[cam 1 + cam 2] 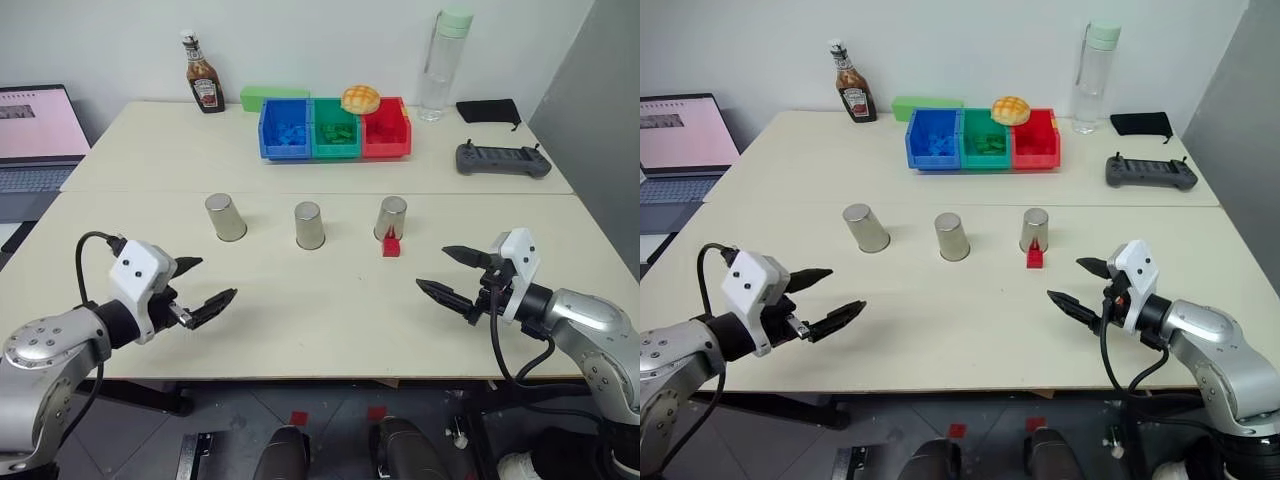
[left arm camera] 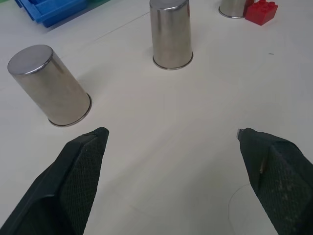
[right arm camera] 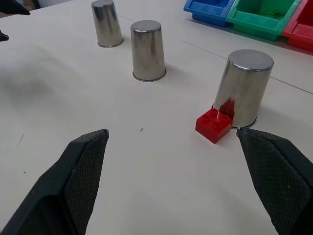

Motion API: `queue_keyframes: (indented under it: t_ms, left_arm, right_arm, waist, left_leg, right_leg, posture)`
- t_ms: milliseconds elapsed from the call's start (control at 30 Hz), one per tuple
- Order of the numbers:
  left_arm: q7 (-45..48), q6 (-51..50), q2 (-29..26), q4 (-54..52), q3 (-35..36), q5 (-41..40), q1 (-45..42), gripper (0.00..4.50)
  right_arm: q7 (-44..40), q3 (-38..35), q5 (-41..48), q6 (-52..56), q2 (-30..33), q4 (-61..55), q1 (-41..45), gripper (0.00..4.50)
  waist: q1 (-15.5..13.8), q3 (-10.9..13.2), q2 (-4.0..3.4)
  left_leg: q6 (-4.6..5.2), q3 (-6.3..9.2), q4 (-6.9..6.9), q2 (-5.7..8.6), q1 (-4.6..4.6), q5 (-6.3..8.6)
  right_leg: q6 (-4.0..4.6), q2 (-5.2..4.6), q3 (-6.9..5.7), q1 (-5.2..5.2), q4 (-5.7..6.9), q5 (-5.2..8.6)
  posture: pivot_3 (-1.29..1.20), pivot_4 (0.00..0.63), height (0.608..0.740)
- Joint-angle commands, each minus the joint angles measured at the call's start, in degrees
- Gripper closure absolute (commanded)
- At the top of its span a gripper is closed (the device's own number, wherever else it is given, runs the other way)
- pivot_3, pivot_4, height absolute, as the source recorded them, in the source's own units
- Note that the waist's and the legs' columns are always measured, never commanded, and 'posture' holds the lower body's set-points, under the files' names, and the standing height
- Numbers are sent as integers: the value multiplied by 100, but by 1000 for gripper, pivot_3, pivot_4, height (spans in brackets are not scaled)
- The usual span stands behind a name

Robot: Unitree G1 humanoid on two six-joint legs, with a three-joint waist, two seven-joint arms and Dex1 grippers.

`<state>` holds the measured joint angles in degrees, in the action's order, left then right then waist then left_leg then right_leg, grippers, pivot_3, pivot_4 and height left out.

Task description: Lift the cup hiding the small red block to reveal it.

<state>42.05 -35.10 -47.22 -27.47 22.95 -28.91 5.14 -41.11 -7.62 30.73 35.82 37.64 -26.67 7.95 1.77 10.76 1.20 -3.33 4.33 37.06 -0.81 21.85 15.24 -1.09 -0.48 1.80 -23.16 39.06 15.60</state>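
Standing upside down in a row are three cups [image 1: 226,217] [image 1: 309,225] [image 1: 391,218], one small red block [image 1: 391,246] touching the rightmost; three bins [image 1: 335,128] hold bricks; left gripper [image 1: 204,284] and right gripper [image 1: 453,272] gape empty.

Upper frame: ketchup bottle [image 1: 205,82], three bins [image 1: 335,129], bun [image 1: 360,98], water bottle [image 1: 440,64]; laptop [image 1: 38,135] at left edge.

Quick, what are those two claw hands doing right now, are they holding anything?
Left gripper: fingers open, holding nothing.
Right gripper: fingers open, holding nothing.
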Motion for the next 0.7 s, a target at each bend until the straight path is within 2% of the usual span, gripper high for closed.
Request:
queue_keyframes:
  t_ms: [33,533,700]
  left_arm:
    - [-61,186,79,-156,252,-77,-102,0]
    - [-197,-272,-119,-450,151,-69,-44,0]
    - [-107,-59,-66,-383,130,12,-55,0]
  right_arm:
    - [-50,-29,116,4,26,-81,95,38]
    - [-54,7,27,-70,11,-54,55,38]
    - [-112,-8,13,-111,70,-58,3,38]
  waist:
    - [0,0,0]
    - [3,0,1]
    - [2,0,1]
  left_leg:
    - [0,-1,0,0,0,0]
    - [0,-17,1,0,-8,0]
    - [0,-18,1,0,-8,0]
  right_leg:
    - [0,0,4,0,0,0]
    - [-19,2,25,-1,0,2]
    - [-19,2,26,-1,0,2]
  posture:
    - [0,150,740]
    - [0,150,740]
    - [0,150,740]
